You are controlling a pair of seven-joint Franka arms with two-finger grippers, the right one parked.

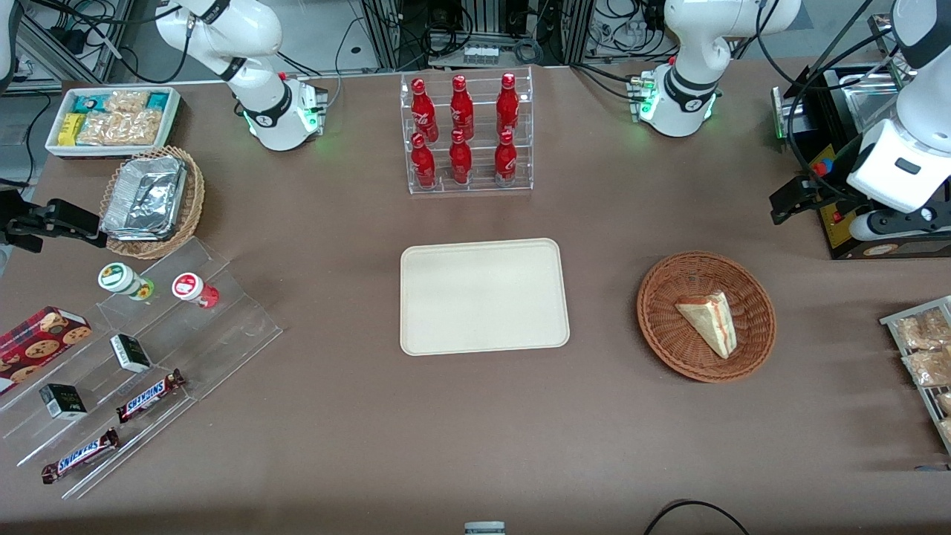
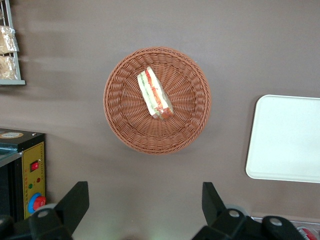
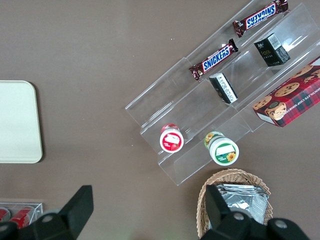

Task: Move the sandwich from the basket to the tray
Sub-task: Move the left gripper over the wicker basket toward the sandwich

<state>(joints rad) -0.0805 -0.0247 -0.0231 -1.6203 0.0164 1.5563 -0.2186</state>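
Two Snickers bars (image 1: 111,423) on the clear stepped stand lie nearest the front camera, well away from the basket (image 1: 706,316). One sandwich (image 1: 709,321) lies in that basket, one tray (image 1: 484,296) sits beside it, bare. Left gripper (image 2: 145,210) hangs above the table near the basket, fingers spread wide, holding nothing. Risk, as I judge it: the wedge seems to lean on its side, so a skewed pinch may squash it or tip the light basket.

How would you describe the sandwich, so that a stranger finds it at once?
Beside the cream tray, toward the working arm's end, sits a reddish-brown wicker basket. The sandwich lies in it: a pale wedge with a red-green filling stripe, unwrapped unlike the bagged pastries. The open gripper hovers above.
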